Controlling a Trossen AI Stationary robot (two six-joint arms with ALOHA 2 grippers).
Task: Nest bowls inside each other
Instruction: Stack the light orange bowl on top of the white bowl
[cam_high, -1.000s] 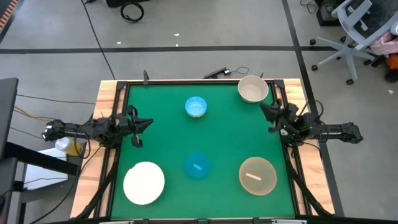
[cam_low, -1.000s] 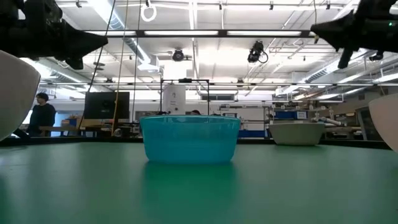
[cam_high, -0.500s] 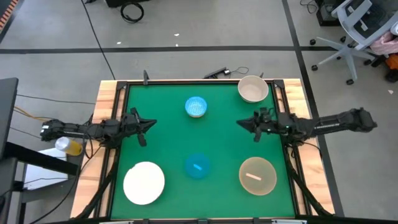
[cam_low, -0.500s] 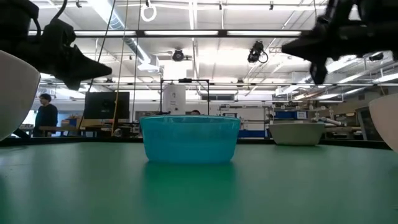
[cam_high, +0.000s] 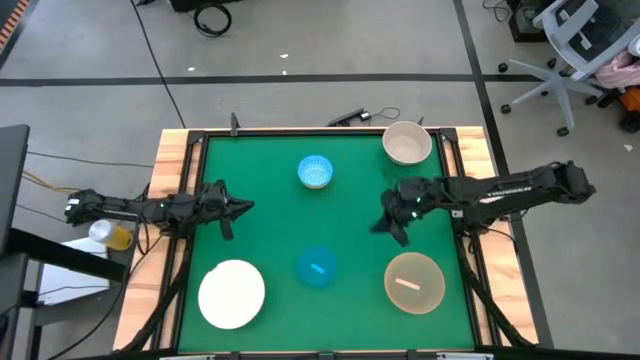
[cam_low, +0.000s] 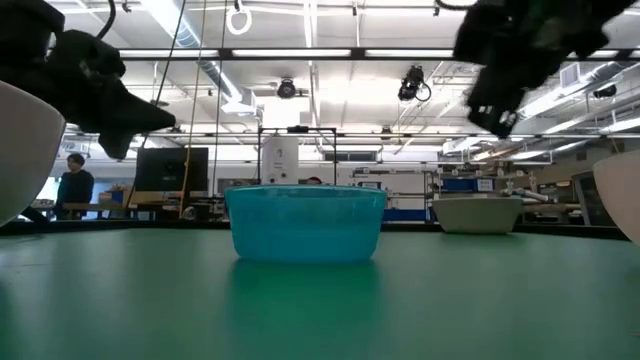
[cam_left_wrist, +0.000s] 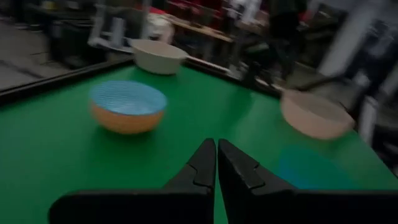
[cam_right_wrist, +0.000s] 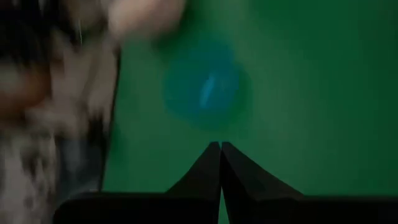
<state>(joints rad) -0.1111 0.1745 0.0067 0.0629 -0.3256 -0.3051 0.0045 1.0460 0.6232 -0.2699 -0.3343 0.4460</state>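
Five bowls stand apart, each on its base on the green table (cam_high: 270, 230): a large white bowl (cam_high: 231, 293) near left, a solid blue bowl (cam_high: 317, 267) near middle, a tan bowl (cam_high: 414, 282) near right, a cream bowl (cam_high: 406, 143) far right, and a light-blue speckled bowl (cam_high: 315, 171) far middle. My left gripper (cam_high: 245, 207) hangs shut above the table's left side, pointing toward the middle. My right gripper (cam_high: 380, 228) is shut and tipped downward, above the table between the tan and blue bowls. Neither holds anything.
A raised black frame (cam_high: 170, 160) borders the green surface. The middle of the green surface lies between the bowls. Beyond the table are office chairs (cam_high: 570, 50) and cables on the floor (cam_high: 212, 18). A person (cam_low: 68, 185) stands far off in the room.
My right gripper has swung out from the table's right edge toward the middle and the near side. It has tipped from level to slanting down and stays shut. My left gripper has rolled a little and sunk slightly. No bowl has moved.
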